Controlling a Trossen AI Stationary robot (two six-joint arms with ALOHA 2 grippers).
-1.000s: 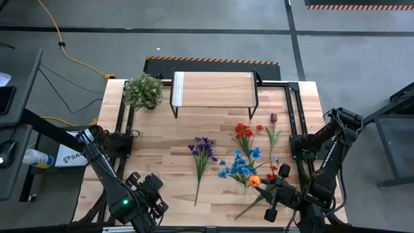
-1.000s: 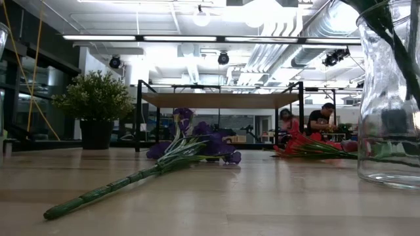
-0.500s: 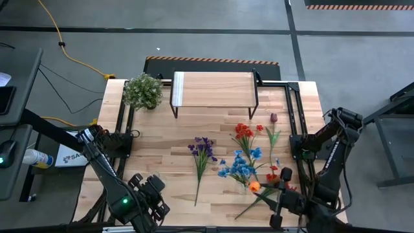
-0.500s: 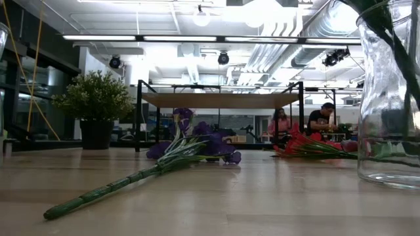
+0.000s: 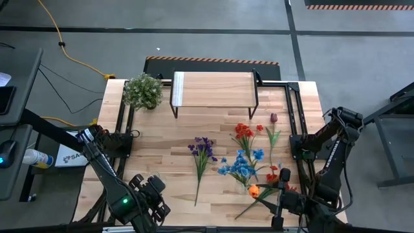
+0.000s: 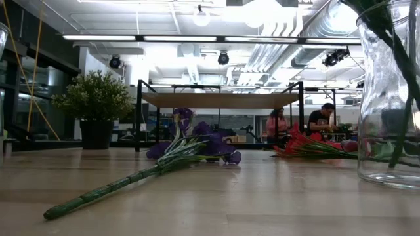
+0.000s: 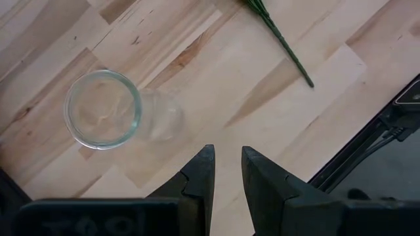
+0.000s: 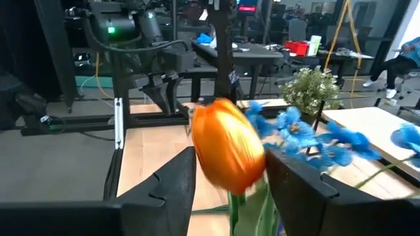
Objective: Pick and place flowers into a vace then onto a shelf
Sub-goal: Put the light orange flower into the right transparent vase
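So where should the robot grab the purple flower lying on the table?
Best on the bare green stem, below the leaves. The purple flower lies flat on the table, bloom toward the shelf, stem end toward the front edge. Coming straight down from above, jaws either side of the stem, looks easiest.

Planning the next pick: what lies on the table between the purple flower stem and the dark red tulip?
In the high view, between the purple flower stem and the dark red tulip lie the red-bloomed flowers.
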